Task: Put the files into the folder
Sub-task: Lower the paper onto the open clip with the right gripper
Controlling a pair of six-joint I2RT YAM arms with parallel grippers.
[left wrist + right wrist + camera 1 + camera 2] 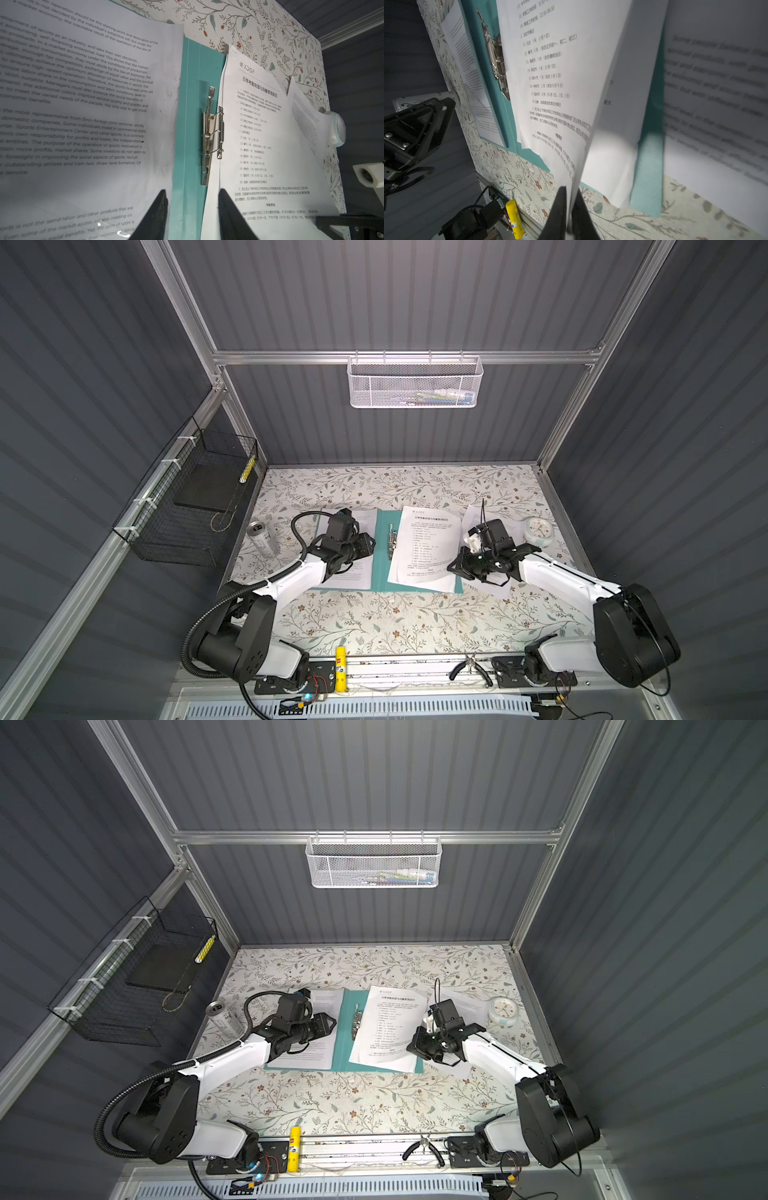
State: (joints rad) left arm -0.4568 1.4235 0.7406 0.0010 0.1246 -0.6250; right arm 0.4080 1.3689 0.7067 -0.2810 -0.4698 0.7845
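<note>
The teal folder (384, 568) (191, 104) lies open on the table, its silver clip (390, 541) (212, 133) at the spine. One of the files (361, 572) (83, 104) lies on its left half. A sheet with a heading and logo (428, 543) (550, 72) lies on the right half. Another sheet (473, 516) (301, 116) rests on the table to the right. My left gripper (372, 549) (192, 193) hovers open over the spine, holding nothing. My right gripper (451, 566) (571, 189) is shut on the headed sheet's right edge, which is lifted.
A silver can (261, 539) lies left of the folder and a round clock (538, 529) sits at the right. A yellow glue stick (340, 668) and pliers (471, 666) lie on the front rail. A black wire basket (187, 510) hangs on the left wall.
</note>
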